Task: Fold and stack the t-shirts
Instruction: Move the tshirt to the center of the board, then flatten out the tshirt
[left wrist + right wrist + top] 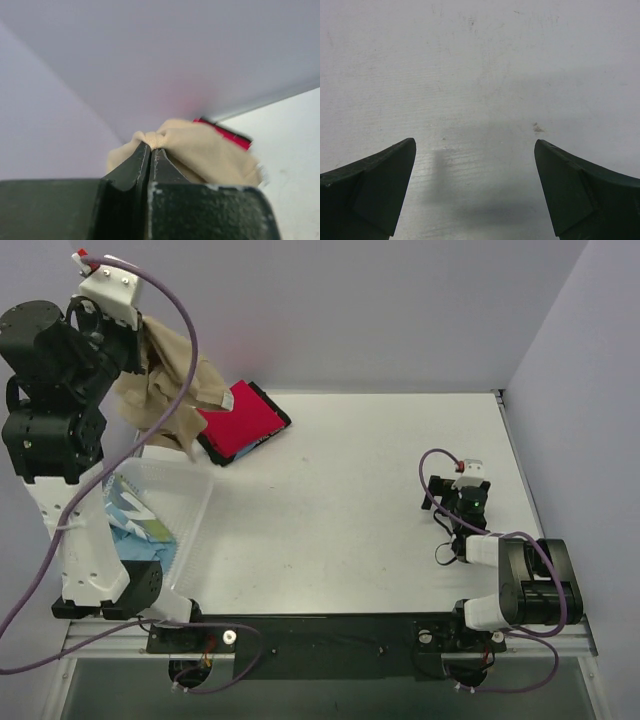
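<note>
The step in hand is judged to be the carrying of one shirt to the table for folding. The tan shirt [165, 390] is held high in the air by the left pincer [151, 149], whose jaws are pressed together on a bunched fold of the cloth. The shirt hangs crumpled and loose above the far left corner of the table [380, 500], close to the wall, and its lower part appears just beside the red shirt [243, 422]. The red shirt lies folded flat on the table. A dark edge is seen under it, possibly the black shirt, but this cannot be told surely. Light blue shirts [135, 518] lie in the white basket [200, 525] at the left. The right pincer [475, 145] is held low over the table on the right side, with its jaws wide apart and nothing between them.

For the next move, the tan shirt should probably be lowered and spread flat in the middle of the table. The right pincer will likely be needed to take a second corner.
</note>
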{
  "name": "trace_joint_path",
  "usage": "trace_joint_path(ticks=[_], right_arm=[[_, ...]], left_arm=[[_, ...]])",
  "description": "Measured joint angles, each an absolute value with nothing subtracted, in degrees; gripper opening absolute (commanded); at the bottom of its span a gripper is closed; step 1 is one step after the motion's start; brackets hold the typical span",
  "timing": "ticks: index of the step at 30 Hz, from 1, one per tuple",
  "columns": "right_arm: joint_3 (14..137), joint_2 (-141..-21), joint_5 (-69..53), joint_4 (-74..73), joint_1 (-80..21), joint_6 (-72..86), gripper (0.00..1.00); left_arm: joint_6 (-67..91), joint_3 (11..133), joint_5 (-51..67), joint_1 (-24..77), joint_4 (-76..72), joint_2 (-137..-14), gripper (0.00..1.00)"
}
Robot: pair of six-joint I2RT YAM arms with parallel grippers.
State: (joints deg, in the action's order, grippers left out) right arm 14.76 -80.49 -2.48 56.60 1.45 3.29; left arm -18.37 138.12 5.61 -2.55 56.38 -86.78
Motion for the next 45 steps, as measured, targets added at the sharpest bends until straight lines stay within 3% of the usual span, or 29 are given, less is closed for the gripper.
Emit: trace_joint_path(ticks=[3, 8, 16, 20, 25, 26, 27, 28, 29, 35, 42, 44, 45], right_arm=[[16.36, -79.53, -2.72, 51.96, 1.45, 3.27, 0.98], [24.47, -71.79, -4.27, 39.2, 1.45, 3.16, 0.99], [38.46, -54.83, -10.98, 23.75, 1.45, 4.45, 0.99], [47.13, -53.23, -16.56, 11.57, 1.45, 5.13, 0.98], [53.69, -54.33, -21.47, -3.55, 0.97, 7.05, 0.96], [54.35, -54.81, -21.61, -5.78, 0.89, 7.44, 0.95], [54.89, -55.33, -21.74, -8.32, 0.69, 7.97, 0.95], [55.02, -55.72, -21.69, -10.55, 0.23, 8.64, 0.94], [55.02, -56.01, -21.17, -12.95, -0.45, 9.28, 0.92], [53.69, -58.02, -15.25, -23.75, -13.96, 14.26, 0.89], [48.12, -61.54, -9.69, -28.82, -41.5, 15.31, 0.87], [48.12, -65.84, -9.32, -28.93, -47.37, 14.98, 0.84], [48.12, -67.22, -9.34, -28.95, -49.41, 14.94, 0.83]], left_arm=[[-19.27, 150.34, 8.73, 7.09, 57.41, -88.75, 0.0], [-19.75, 153.49, 10.59, 24.27, 58.33, -89.56, 0.0], [-18.35, 132.27, 15.35, 37.6, 57.3, -95.61, 0.0], [-17.67, 120.27, 16.34, 40.12, 53.74, -103.02, 0.0], [-16.88, 114.8, 16.38, 43.16, 47.05, -109.89, 0.0], [-16.6, 114.8, 16.38, 43.64, 45.08, -111.09, 0.11], [-16.29, 114.87, 16.36, 43.97, 43.16, -112.25, 0.47], [-16.08, 115.13, 16.32, 44.12, 41.87, -113.1, 0.62], [-15.68, 115.66, 16.12, 44.16, 40.47, -114.21, 0.88], [-12.43, 119.07, 17.37, 40.38, 38.59, -117.21, 0.89], [-15.03, 109.54, 25.32, 21.96, 38.7, -107.13, 0.9], [-18.5, 104.09, 25.65, 17.15, 39.97, -101.78, 0.82], [-20.49, 101.32, 25.69, 15.66, 41.01, -98.87, 0.72]])
